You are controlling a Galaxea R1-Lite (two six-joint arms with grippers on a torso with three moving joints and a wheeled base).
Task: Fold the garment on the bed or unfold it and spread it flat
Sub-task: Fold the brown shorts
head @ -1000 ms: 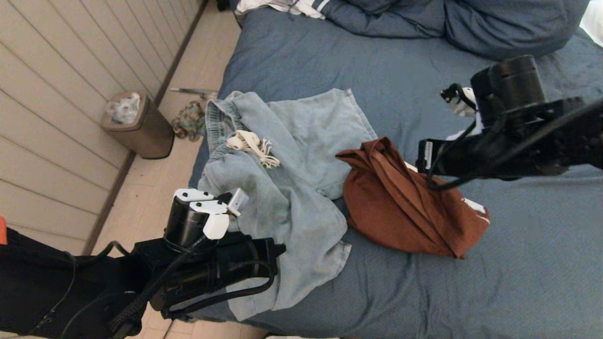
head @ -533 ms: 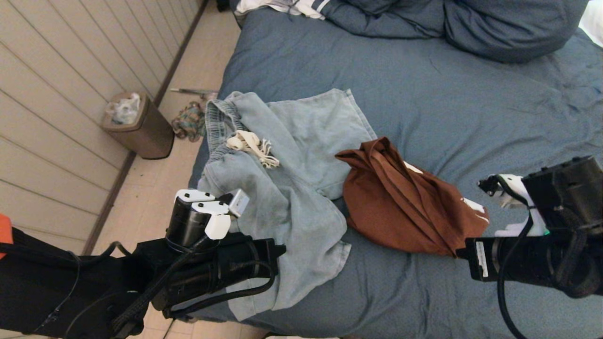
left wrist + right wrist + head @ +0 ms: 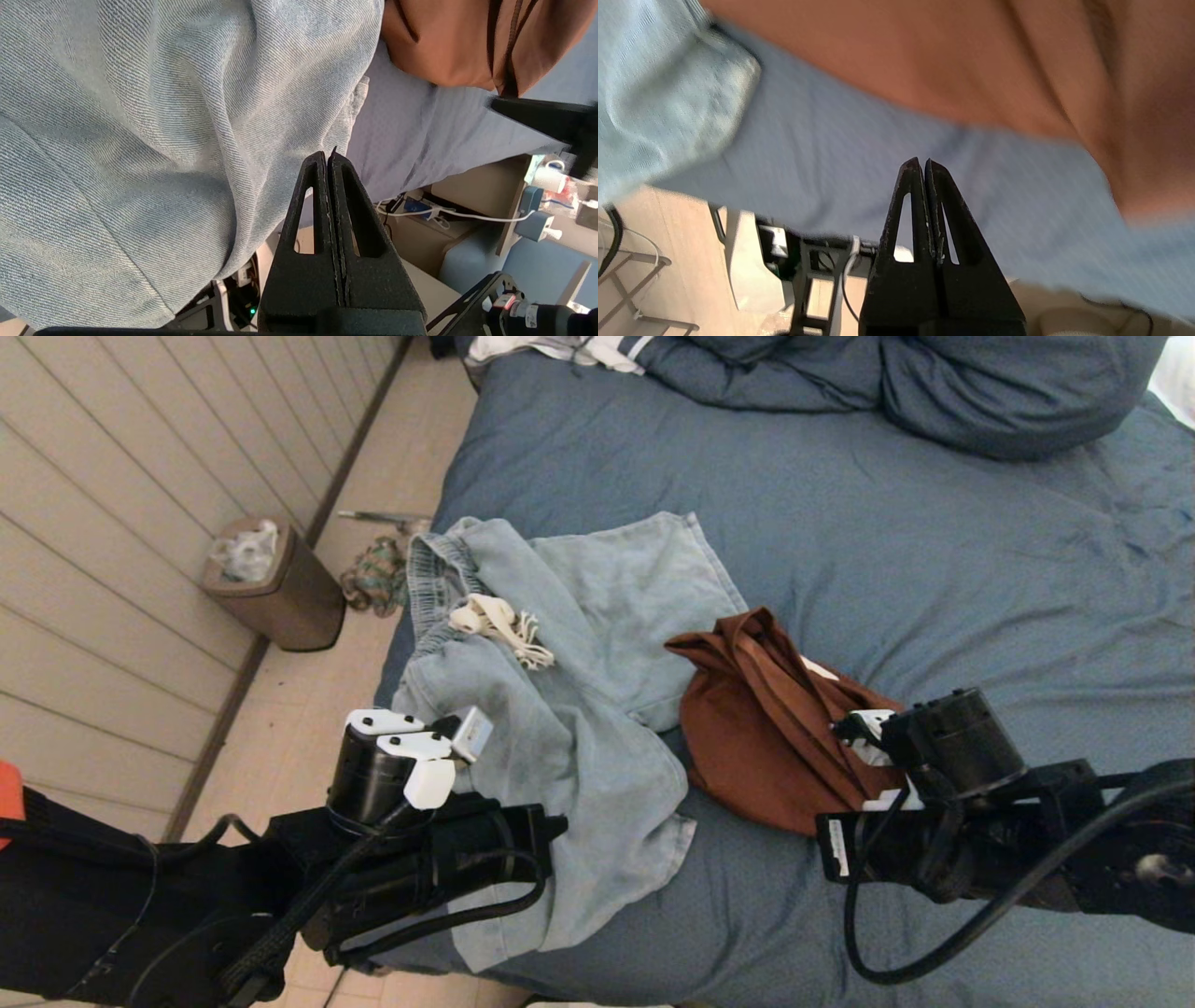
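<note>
Since the earlier frames the right arm [image 3: 952,821] had been swung down and inward to the near edge of the rust-brown garment [image 3: 766,737], which lay crumpled mid-bed [image 3: 934,551] beside the pale denim garment [image 3: 560,709]; in the head view both sets of jaws were hidden behind the wrists. In the left wrist view the left gripper [image 3: 328,158] was shown with jaws pressed together, empty, by the denim hem. In the right wrist view the right gripper [image 3: 922,164] was likewise seen closed on nothing, over blurred blue cover.
</note>
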